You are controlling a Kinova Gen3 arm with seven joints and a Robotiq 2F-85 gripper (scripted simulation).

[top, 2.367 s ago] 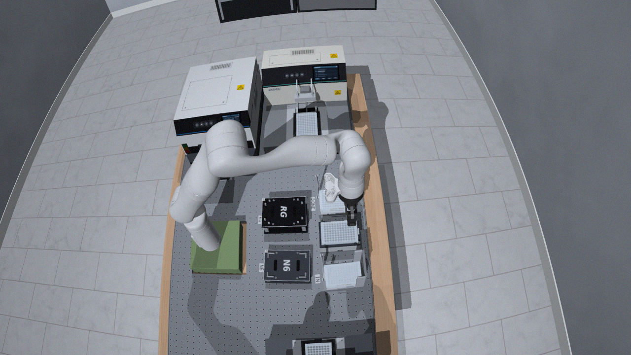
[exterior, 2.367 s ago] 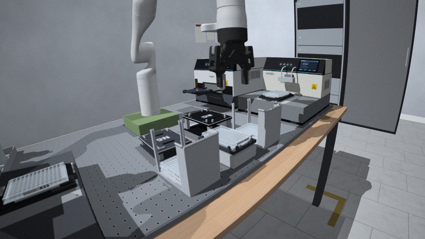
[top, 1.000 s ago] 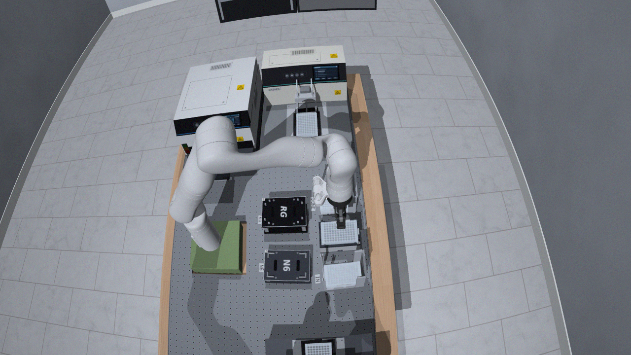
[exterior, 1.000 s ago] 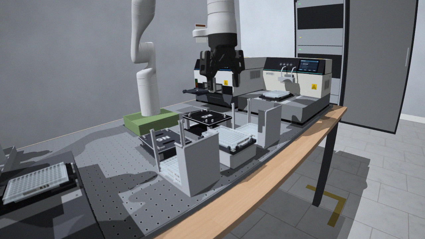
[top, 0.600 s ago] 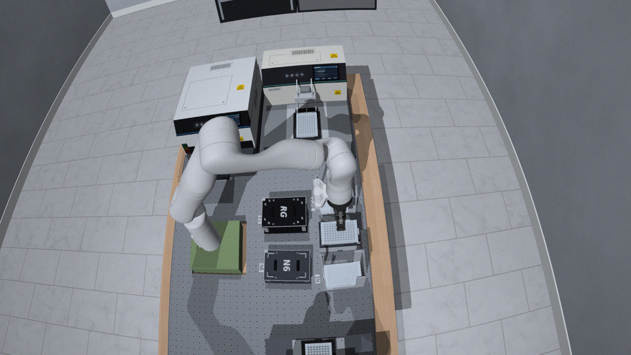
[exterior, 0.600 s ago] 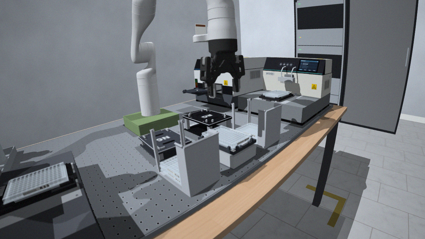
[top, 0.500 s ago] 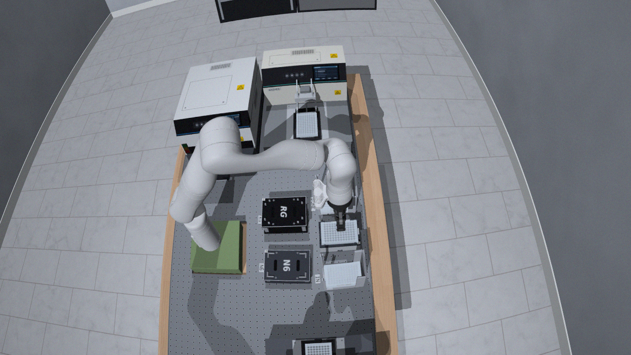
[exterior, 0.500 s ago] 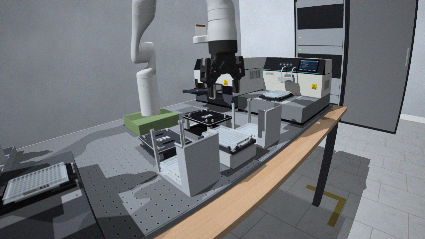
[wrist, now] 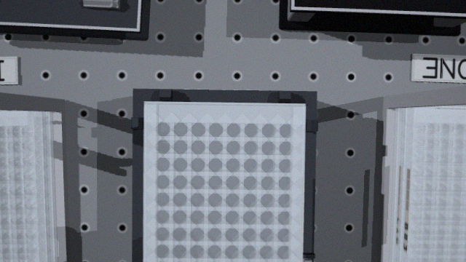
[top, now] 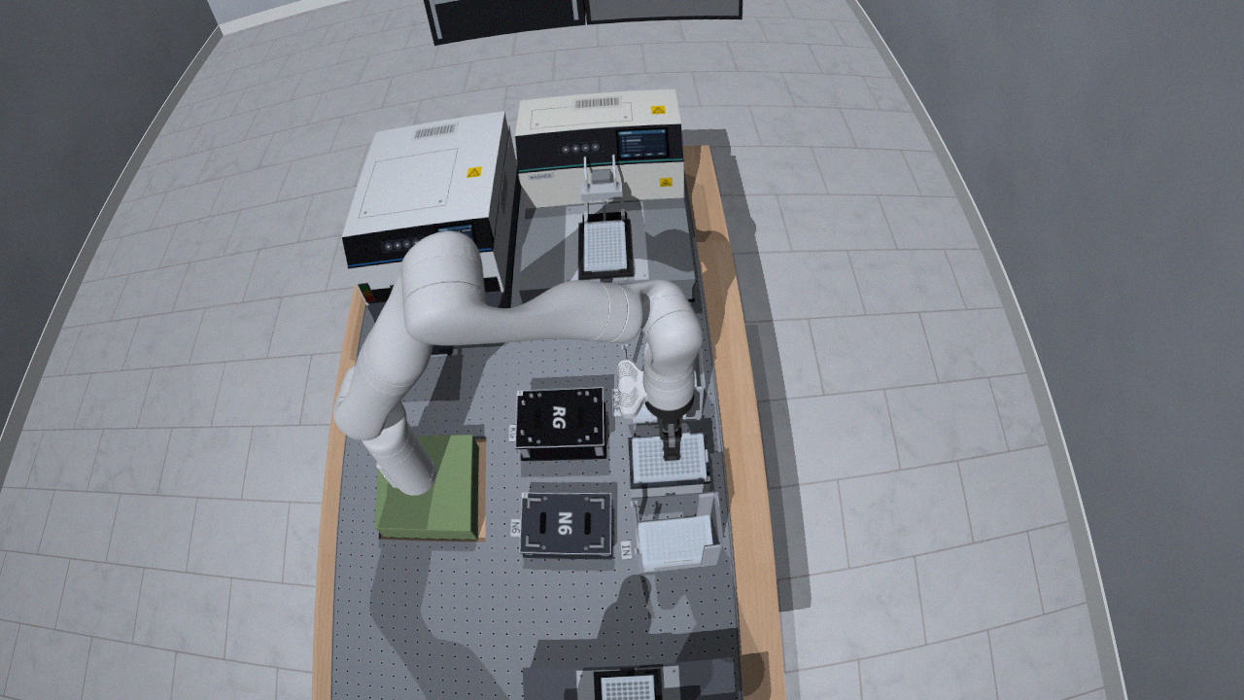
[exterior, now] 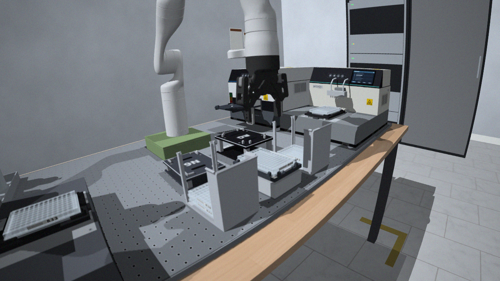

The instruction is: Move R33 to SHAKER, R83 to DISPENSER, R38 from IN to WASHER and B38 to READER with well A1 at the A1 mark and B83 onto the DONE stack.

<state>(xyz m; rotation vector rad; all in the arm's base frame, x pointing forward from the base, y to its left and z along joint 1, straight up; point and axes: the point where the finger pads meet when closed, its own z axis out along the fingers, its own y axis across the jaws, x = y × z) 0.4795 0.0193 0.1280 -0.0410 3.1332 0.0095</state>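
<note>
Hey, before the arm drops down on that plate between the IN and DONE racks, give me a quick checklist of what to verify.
1. Gripper open and holding nothing: ok.
2. Gripper lined up over the plate: ok; the plate sits centred left to right in the wrist view.
3. Plate lying flat inside its dark nest: ok, as far as the exterior view shows.
4. Gaps to the IN rack and the DONE rack: ok; both stand apart from the plate.
5. Plate label, to confirm which plate this is: cannot tell.
6. Next station free to receive it: cannot tell.
</note>
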